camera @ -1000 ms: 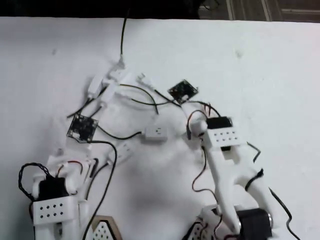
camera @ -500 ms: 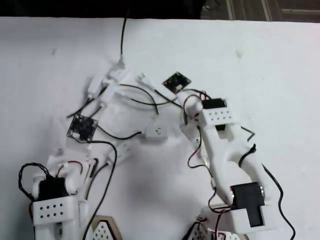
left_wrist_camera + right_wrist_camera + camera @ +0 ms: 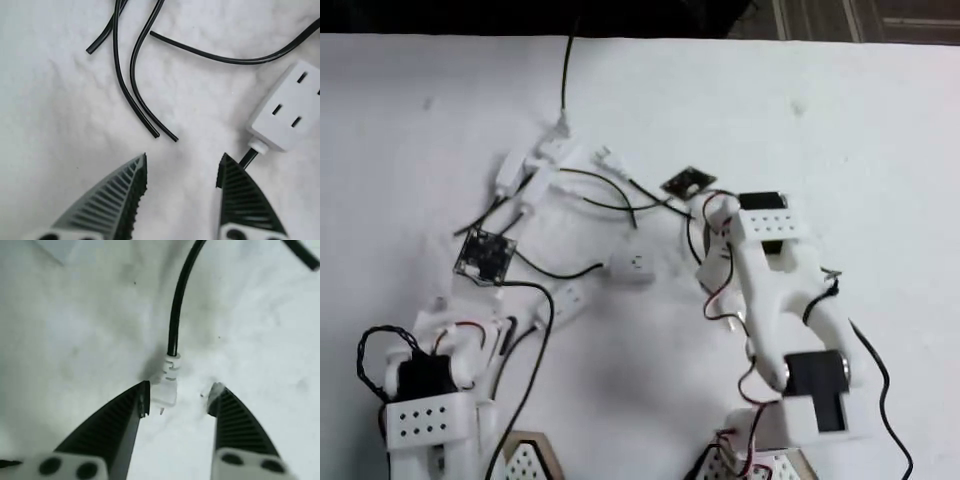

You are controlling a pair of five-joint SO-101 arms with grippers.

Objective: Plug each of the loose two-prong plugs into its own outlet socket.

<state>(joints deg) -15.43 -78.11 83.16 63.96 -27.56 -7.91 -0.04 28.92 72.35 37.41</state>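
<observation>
White table bears plug, prongs pointing toward right pincer.

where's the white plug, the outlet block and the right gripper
white plug [image 3: 166, 382], right wrist view, on its moulded body
outlet block [image 3: 287, 102], left wrist view, on its slotted face
right gripper [image 3: 180, 387], right wrist view, midway between its fingertips

From where I stand, the white table has a tangle of thin black cords across its middle, and one cord runs off toward the far edge. Among them lie a white outlet block, a second block a little nearer the front, and a bunch of white plugs and sockets farther back. A small white plug lies on the tabletop at the end of its black lead.
</observation>
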